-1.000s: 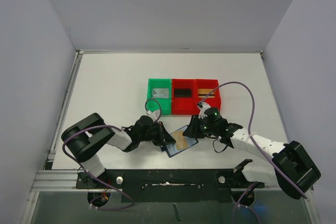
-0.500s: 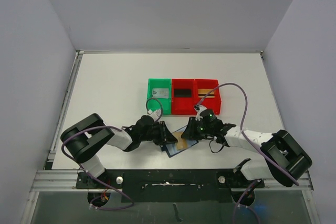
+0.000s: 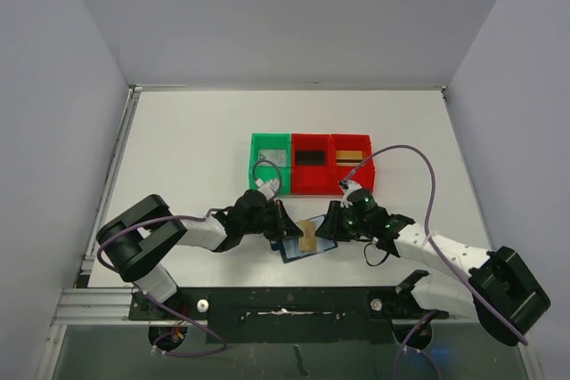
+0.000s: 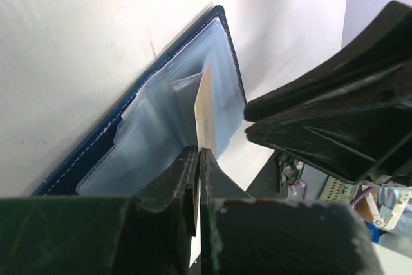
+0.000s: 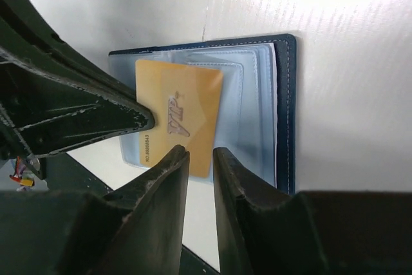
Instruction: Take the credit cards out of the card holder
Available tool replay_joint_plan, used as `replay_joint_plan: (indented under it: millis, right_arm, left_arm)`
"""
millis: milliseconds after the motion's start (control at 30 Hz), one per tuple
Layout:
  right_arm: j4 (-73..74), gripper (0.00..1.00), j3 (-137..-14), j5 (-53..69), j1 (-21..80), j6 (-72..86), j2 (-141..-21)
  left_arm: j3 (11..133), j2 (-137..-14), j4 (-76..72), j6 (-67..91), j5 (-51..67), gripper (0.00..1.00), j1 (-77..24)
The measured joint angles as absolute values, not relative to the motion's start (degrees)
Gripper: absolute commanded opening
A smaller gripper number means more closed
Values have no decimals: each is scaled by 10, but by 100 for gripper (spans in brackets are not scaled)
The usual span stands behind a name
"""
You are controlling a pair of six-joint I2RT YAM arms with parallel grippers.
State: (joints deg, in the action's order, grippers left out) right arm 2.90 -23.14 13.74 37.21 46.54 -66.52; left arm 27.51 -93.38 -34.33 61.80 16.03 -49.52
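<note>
A white table [image 3: 196, 157] has two robot arms reaching in from its near edge. Their tips meet over a small dark navy-blue bifold card holder [image 3: 292, 252] [image 4: 154, 133] [image 5: 257, 107]. The card holder lies open and flat near the front middle of the table, with its pale clear plastic pockets [image 4: 148, 146] facing up.

A thin gold-orange credit card [image 3: 309, 236] [image 4: 205, 107] [image 5: 177, 117] sticks partly out of those pockets, lifted at an angle above them.

The left gripper [image 3: 283, 224] [image 4: 198, 165] [image 5: 147, 120] comes in from the holder's 9 o'clock side. Its two fingers are pressed together on the edge of the gold-orange card, which the left wrist camera sees edge-on as it runs into the slit between them.

The right gripper [image 3: 328, 224] [image 5: 201, 156] [image 4: 248, 120] comes in from the 3 o'clock side. Its fingers are a narrow gap apart, with the near end of the card showing in that gap. I cannot tell whether they touch the card or the holder.

At 12 o'clock from the holder, a little way off, three small plastic trays stand touching in a row:
- A green tray [image 3: 254, 171] at the 9 o'clock end holds a silver-grey card [image 3: 271, 157].
- A red middle tray [image 3: 297, 180] holds a black card [image 3: 312, 156].
- A red end tray [image 3: 367, 171] holds a gold card with a dark stripe [image 3: 350, 156].
</note>
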Motion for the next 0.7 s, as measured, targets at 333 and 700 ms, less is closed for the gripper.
replay_joint_plan:
  millis: [333,700]
  right_arm:
    - [84,26,-260,107,373,470,-567]
    - [36,24,-258,47,456,526,-658]
  left_arm:
    - [326,-920,-226,526,229,0,-473]
    - [386,-927,-126,458,309,0,-428]
